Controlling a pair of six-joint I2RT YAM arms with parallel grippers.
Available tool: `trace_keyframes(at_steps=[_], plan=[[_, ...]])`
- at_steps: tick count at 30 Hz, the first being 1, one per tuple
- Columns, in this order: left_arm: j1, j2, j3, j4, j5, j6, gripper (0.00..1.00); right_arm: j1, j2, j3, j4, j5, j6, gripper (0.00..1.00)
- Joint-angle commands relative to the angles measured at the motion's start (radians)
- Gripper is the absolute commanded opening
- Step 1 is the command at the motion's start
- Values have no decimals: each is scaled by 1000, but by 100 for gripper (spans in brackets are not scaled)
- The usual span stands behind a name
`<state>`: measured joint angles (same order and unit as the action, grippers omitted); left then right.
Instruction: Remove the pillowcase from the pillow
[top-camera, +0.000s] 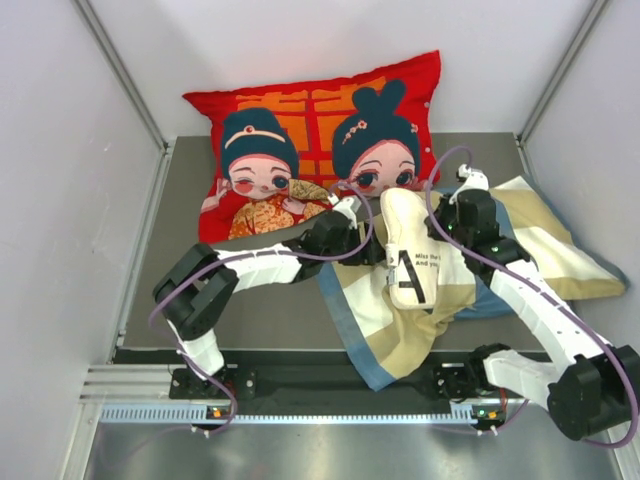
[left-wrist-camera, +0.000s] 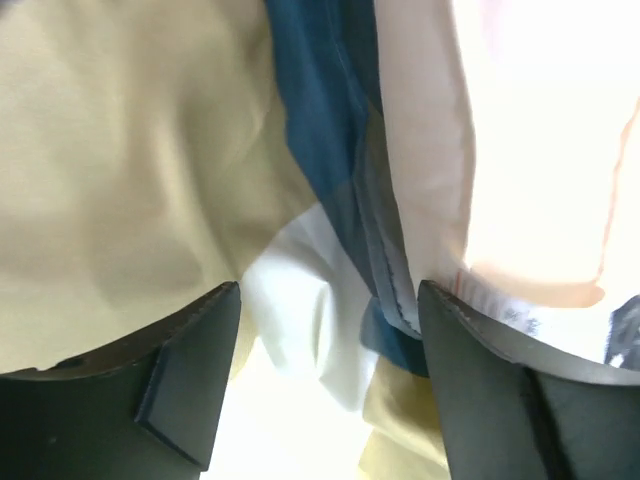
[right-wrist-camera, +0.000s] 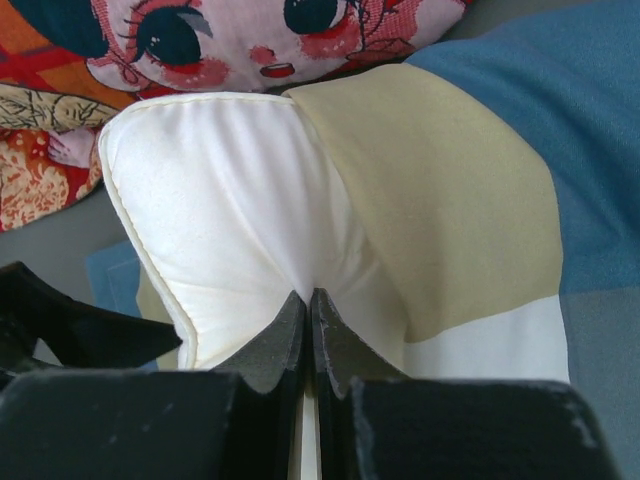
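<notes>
Pillow (right-wrist-camera: 220, 210) sits pinched tight in the right gripper (right-wrist-camera: 310, 297), while the left gripper (left-wrist-camera: 330, 292) gapes wide over the pillowcase (left-wrist-camera: 120, 150) beside it.

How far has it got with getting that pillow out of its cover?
Mostly done: the plump cream-white pillow shows its printed face outside the blue, tan and cream checked fabric pillowcase. In hand: the right gripper is shut on a pillow corner; the left gripper, open, straddles case fabric. Left: tan fabric overlaps the pillow's side, so it must come fully free.
</notes>
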<state>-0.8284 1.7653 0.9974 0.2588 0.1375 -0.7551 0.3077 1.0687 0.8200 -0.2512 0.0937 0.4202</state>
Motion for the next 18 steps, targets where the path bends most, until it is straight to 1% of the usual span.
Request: trace_keyframes(at_steps=[1,2,4,5,7,9,10,11,13,15,16,18], plan=[[34,-108,-14,-41,-38,33,78,11,-39,1,35,34,17,0],[41,-154,-25,-58,-55,37,85,13,-39,2,35,35,19,0],[58,-210,-63,-96,-102,31,89,19,-39,-1,35,34,22,0],[61,-261,-78,-98,-114,23,99,21,-41,-1,35,35,22,0],[61,-300,-114,-78,-128,-16,99,27,-42,-2,39,37,28,0],[61,-331,-143,-18,-76,-55,99,30,-44,-7,44,37,34,0],[60,-333,-155,70,-3,-82,99,33,-42,-8,44,37,37,0],[60,-317,-161,117,31,-133,99,33,-42,-9,46,38,37,0],[40,-268,-161,219,97,-186,99,39,-42,-12,46,38,42,0],[2,-231,-123,232,99,-188,99,45,-46,-13,46,37,48,0],[-11,-192,-106,226,94,-185,99,47,-47,-12,46,38,51,0],[-27,-159,-83,247,99,-197,99,51,-52,-9,44,37,51,0]])
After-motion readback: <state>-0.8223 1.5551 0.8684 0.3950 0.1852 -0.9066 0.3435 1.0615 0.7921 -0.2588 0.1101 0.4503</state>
